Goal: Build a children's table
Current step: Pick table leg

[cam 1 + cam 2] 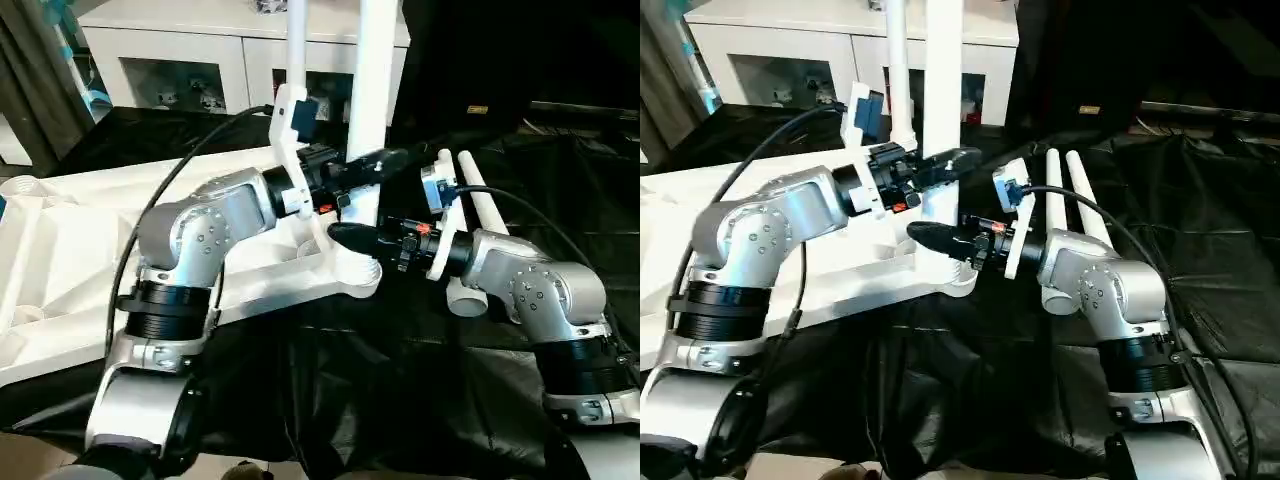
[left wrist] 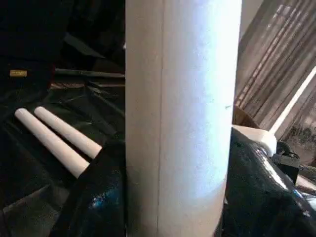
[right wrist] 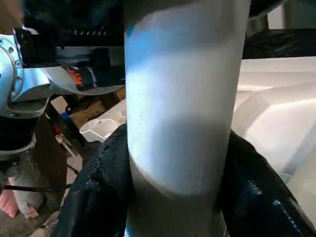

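Observation:
The children's table lies upside down: its white tabletop (image 1: 70, 230) shows its ribbed underside on the black cloth. A thick white leg (image 1: 375, 80) stands upright in the near right corner socket (image 1: 355, 275). My left gripper (image 1: 372, 165) is shut on this leg from the left, a black finger (image 2: 94, 197) pressed to each side. My right gripper (image 1: 345, 237) is shut on the same leg lower down, just above the socket, with its fingers (image 3: 94, 197) against the tube. A second leg (image 1: 296, 40) stands upright behind. Two loose legs (image 1: 480, 200) lie side by side on the right.
White cabinets with glass fronts (image 1: 180, 60) stand behind the table. Black cloth (image 1: 400, 400) covers the surface in front and to the right. Black cables run from both wrists back along the arms.

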Controlling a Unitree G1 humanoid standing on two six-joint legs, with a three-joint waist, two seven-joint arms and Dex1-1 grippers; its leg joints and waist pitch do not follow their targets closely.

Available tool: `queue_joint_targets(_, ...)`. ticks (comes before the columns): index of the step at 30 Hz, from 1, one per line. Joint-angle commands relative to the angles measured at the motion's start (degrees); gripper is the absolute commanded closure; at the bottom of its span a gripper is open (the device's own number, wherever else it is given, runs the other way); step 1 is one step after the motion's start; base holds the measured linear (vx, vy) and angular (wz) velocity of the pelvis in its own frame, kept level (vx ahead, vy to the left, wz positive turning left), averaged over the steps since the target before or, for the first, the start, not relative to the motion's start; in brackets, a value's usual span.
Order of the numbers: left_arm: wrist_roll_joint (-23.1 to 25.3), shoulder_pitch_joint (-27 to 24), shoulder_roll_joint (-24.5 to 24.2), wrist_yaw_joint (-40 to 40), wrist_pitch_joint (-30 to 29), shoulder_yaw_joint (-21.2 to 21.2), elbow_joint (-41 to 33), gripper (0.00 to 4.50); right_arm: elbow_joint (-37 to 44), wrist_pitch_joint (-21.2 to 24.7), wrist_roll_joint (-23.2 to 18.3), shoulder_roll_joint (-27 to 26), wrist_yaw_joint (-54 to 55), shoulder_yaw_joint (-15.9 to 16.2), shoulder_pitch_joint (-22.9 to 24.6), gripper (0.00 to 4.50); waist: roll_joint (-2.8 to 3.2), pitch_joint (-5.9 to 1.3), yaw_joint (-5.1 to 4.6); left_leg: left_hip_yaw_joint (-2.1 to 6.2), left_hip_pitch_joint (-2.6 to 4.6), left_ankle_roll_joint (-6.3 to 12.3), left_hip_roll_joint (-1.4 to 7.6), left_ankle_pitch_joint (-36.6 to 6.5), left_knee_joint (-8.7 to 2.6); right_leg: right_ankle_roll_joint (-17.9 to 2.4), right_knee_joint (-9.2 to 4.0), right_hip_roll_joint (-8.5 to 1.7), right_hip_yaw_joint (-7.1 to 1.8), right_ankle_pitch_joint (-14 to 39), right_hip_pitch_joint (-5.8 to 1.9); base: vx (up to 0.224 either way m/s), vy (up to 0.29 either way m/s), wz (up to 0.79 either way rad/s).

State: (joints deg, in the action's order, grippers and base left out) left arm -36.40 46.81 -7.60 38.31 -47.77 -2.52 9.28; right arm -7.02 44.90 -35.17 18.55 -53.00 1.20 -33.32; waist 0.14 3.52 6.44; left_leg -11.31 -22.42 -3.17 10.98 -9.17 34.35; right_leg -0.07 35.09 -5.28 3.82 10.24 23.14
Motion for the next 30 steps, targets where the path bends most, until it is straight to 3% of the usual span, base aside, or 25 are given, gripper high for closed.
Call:
queue_joint_targets(1,-0.9,2.0,-0.2,0.8,1.3,-1.1,-0.7,1.55,-0.1,1.0,1.2,1.0,0.1,0.7,0.9,2.55,-0.18,-4.56,0.02,1.05,1.28,0.16,1.74,-10.0,-3.81,-11.1,-3.86,-2.79,-2.2,9.3,-3.07,0.0,0.0,0.0)
queue_joint_targets(14,-0.9,2.5,0.3,0.4,1.5,-2.0,0.9,2.58,1.5,0.9,1.1,2.7,-1.8,2.2,1.9,2.55,0.1,-4.61,0.0,1.15,1.29,0.35,1.78,-10.4,-3.79,-12.0,-3.74,-2.74,-2.11,8.2,-3.16,0.0,0.0,0.0)
queue_joint_targets(19,-1.6,2.3,0.8,1.0,1.6,-2.3,0.5,2.63,1.6,-1.8,3.1,3.0,-1.7,3.0,2.2,2.55,0.02,-4.62,0.04,1.1,1.29,0.48,1.78,-10.3,-3.72,-12.3,-3.73,-2.8,-2.12,7.8,-3.19,0.0,0.0,0.0)
queue_joint_targets(22,-1.7,2.3,0.8,1.3,1.8,-2.3,0.3,2.64,1.6,-1.9,2.9,3.1,-2.3,3.1,2.2,1.85,0.04,-4.63,0.0,1.12,1.29,0.67,1.77,-10.2,-3.71,-12.4,-3.66,-2.72,-2.09,7.5,-3.21,0.0,0.0,0.0)
queue_joint_targets(25,-1.3,2.3,0.4,1.7,2.1,-1.8,0.0,2.64,1.8,-0.8,1.8,3.7,-3.8,3.1,2.1,1.53,0.1,-4.64,0.01,1.17,1.32,0.74,1.85,-10.3,-3.74,-12.6,-3.63,-2.73,-2.08,7.4,-3.21,0.0,0.0,0.0)
queue_joint_targets(30,-0.9,2.3,0.0,3.3,2.3,-0.6,-0.8,2.64,-0.8,-2.9,5.2,4.3,-2.3,4.0,0.4,1.09,-0.08,-4.6,-0.07,1.1,1.32,0.52,1.77,-10.4,-3.69,-12.5,-3.68,-2.74,-2.12,8.0,-3.19,0.0,0.0,0.0)
